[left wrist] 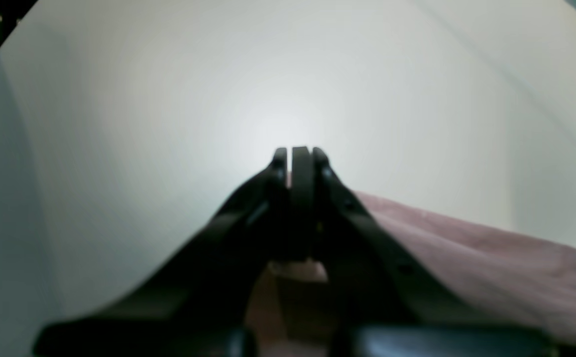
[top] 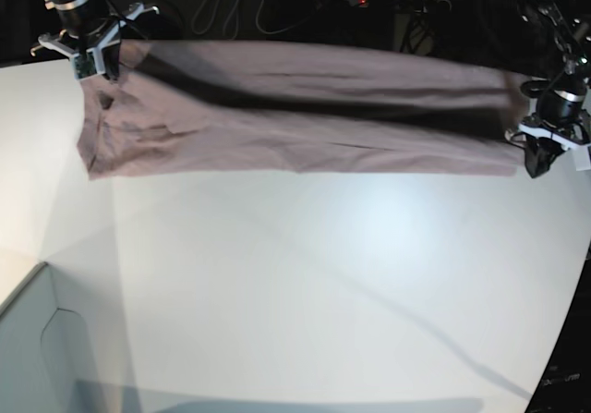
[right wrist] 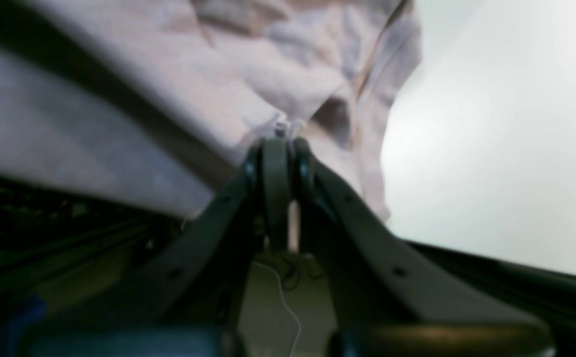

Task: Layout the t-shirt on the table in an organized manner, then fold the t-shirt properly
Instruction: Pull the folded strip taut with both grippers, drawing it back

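Both my grippers are closed on cloth. On my left gripper (left wrist: 300,153) the jaws are pressed together on one end of the t-shirt (top: 305,117), and the mauve cloth runs away from it over the white surface (top: 323,274). My right gripper (right wrist: 278,144) is also pinched shut, on a bunch of the same cloth at the other end; its view is blurred, so I cannot say which part of the shirt it holds.

From the base view, the t-shirt is stretched between my two arms as a long band along the far side of the surface. My right gripper is higher, at the far edge, and my left gripper is a little lower, also well above the surface. A dark crease runs along the length of the band, so I judge that the cloth is doubled over itself and not yet spread open. I cannot tell how much of it rests on the surface.

As I judge it, the task is at its beginning: the shirt is pulled long, but it is not laid flat, and sleeves and neck are not arranged. All folding is left to do.
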